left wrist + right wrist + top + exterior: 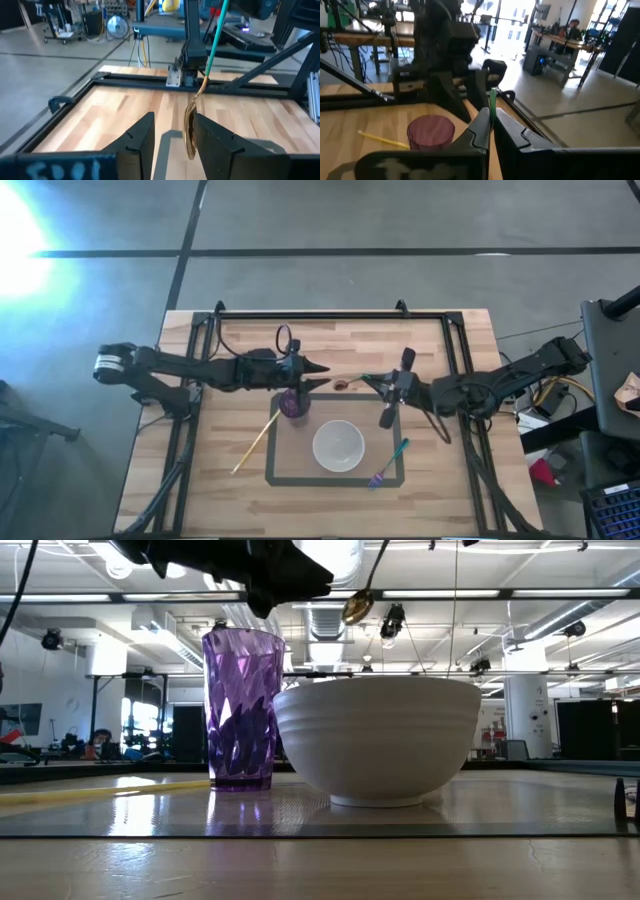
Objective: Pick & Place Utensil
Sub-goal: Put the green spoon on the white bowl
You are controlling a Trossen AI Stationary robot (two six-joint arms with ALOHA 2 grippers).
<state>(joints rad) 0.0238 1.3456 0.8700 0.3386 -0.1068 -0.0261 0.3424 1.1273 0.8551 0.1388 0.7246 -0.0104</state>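
Purple cup (pixel 292 404) — one; one white bowl (pixel 338 446); three utensils.

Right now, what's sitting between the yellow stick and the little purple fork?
The white bowl sits between the yellow stick and the purple fork, inside the taped rectangle; the high view shows this.

A wooden bench (pixel 330 345) carries a rectangle outlined in dark tape (pixel 336 479). Inside it, a white bowl (pixel 338 446) sits near the centre and an upright purple ribbed tumbler (pixel 294 405) stands at one corner. A yellow straw-like stick (pixel 256 442) lies slanted across the tape edge, just beside the tumbler.
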